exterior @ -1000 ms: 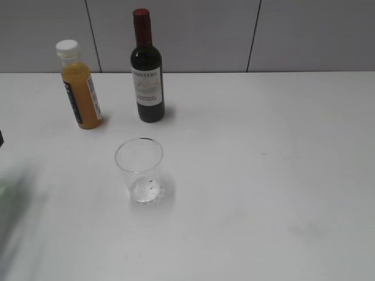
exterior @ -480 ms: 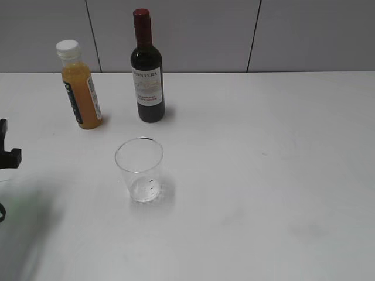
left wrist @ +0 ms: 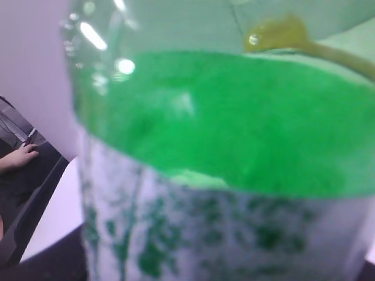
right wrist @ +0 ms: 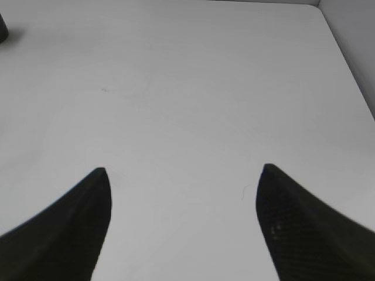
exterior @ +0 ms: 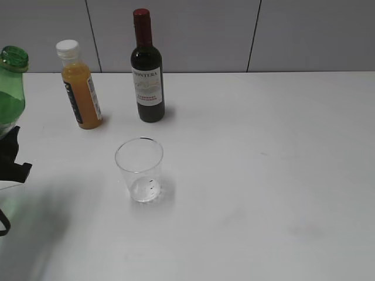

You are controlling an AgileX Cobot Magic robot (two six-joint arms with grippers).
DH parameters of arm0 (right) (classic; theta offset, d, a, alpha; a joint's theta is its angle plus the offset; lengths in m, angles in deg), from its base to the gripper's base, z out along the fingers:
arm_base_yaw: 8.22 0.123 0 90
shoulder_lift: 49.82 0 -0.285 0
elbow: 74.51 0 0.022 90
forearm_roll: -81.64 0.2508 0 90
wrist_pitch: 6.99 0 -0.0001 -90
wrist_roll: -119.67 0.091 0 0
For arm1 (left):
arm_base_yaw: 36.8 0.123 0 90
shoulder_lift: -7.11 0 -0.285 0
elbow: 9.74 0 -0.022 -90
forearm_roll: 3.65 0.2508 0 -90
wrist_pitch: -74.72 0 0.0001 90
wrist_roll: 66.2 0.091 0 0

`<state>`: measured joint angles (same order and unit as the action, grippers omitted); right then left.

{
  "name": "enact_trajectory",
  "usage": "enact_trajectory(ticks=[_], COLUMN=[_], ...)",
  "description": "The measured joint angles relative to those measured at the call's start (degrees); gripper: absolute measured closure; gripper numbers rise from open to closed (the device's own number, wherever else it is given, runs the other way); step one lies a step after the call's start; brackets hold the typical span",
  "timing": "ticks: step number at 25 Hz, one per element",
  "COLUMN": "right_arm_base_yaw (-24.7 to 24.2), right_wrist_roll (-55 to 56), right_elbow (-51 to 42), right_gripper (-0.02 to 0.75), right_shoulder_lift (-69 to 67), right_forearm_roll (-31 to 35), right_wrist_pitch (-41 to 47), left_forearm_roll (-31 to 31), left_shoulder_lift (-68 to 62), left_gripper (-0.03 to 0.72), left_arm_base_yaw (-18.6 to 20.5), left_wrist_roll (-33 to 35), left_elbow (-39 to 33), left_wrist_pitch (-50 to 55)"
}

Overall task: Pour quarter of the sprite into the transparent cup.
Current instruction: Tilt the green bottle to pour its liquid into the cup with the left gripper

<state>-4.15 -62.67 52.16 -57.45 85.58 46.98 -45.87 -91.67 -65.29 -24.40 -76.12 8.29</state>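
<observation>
The sprite [exterior: 10,88], a green see-through bottle with an open threaded neck, stands upright at the far left edge of the exterior view, lifted off the table. My left gripper [exterior: 13,161] grips it low down; only a black part of it shows. In the left wrist view the sprite [left wrist: 234,146] fills the frame, with green liquid above its pale label band, and hides the jaws. The transparent cup [exterior: 140,170] stands empty and upright to the right of the bottle, apart from it. My right gripper [right wrist: 183,168] is open and empty over bare table.
An orange juice bottle [exterior: 81,88] with a white cap and a dark wine bottle [exterior: 147,70] stand behind the cup near the back wall. The white table [exterior: 263,175] stretches to the right; its far edge and corner show in the right wrist view [right wrist: 319,7].
The sprite has come into the exterior view at the left edge, and the left gripper has come in with it. The cup and other bottles have not moved.
</observation>
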Motion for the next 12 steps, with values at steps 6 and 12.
enact_trajectory(ticks=[6,12], right_arm_base_yaw=[0.0,0.0], right_wrist_roll=[0.0,0.0], right_elbow=[0.0,0.0], right_gripper=[0.144,0.144], right_shoulder_lift=[0.0,0.0], right_forearm_roll=[0.0,0.0], right_wrist_pitch=[0.0,0.0], left_forearm_roll=[-3.24,-4.35], left_shoulder_lift=[-0.76,-1.06], left_gripper=[0.221,0.221], left_arm_base_yaw=[-0.06,-0.21], left_wrist_roll=[5.7,11.03], left_elbow=[1.89,3.02], left_wrist_pitch=[0.06,0.06])
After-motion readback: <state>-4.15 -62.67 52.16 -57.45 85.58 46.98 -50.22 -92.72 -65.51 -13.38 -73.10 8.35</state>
